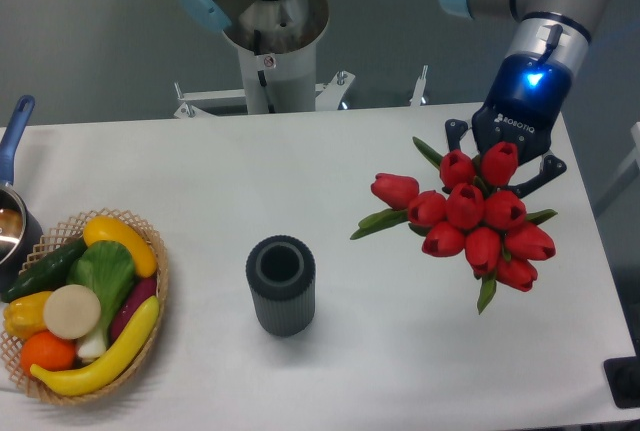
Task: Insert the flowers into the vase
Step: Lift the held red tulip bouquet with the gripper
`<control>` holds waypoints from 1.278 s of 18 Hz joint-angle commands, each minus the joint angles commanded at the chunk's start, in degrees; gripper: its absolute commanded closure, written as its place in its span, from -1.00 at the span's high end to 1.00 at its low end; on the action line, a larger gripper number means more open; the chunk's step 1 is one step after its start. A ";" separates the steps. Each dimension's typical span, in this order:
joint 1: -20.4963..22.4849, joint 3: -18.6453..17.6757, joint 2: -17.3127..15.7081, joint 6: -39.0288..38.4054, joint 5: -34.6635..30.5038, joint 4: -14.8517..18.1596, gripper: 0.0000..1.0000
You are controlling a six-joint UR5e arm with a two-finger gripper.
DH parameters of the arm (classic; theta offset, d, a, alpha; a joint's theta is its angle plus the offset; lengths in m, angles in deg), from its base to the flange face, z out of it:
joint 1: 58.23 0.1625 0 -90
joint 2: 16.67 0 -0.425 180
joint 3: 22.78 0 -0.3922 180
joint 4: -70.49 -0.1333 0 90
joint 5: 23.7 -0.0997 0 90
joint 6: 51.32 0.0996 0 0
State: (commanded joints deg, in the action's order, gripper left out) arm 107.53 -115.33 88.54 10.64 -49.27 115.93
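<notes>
Tulips (470, 213), red and tight in bud, fill the right side of the frame: ten buds can be counted, bunched close with one bud leaning out to the left, and several narrow green leaves poking from the edges. The stems are hidden behind the buds. The bunch is clearly wider than the mouth of the one vase (281, 284), which stands upright on the white bench (300, 171) at lower centre, well apart from the flowers and to their left. The vase is dark grey, cylindrical and ribbed down its sides, with a round open mouth showing a dark inside.

One gripper (505, 156) sits directly behind the top of the bunch at upper right, a blue light glowing on its wrist. Dark parts of it show on both sides of the flowers, but the buds cover the fingers, which grasp the stems.

At lower left one wicker basket (150, 331) holds produce, among it a long yellow banana. One pan with a blue handle (14, 131) is cut by the left edge.
</notes>
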 joint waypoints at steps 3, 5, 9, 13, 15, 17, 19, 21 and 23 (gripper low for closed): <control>-0.17 0.00 0.00 0.09 0.00 0.00 -0.74; -0.18 0.00 0.09 0.09 0.00 0.00 -0.74; -0.61 0.00 0.26 0.09 0.00 0.00 -0.74; -1.31 0.00 0.70 0.09 0.00 0.00 -0.74; -2.02 0.09 1.23 0.26 0.00 -0.09 -0.74; -3.15 0.09 2.72 0.88 0.00 -2.01 -0.74; -4.04 0.26 3.51 0.97 0.00 -3.51 -0.74; -4.22 0.61 4.04 1.58 0.17 -3.95 -0.74; -4.22 0.97 4.31 2.98 2.36 -3.96 -0.74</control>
State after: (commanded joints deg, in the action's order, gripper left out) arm 103.31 -114.36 92.84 13.62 -46.92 111.97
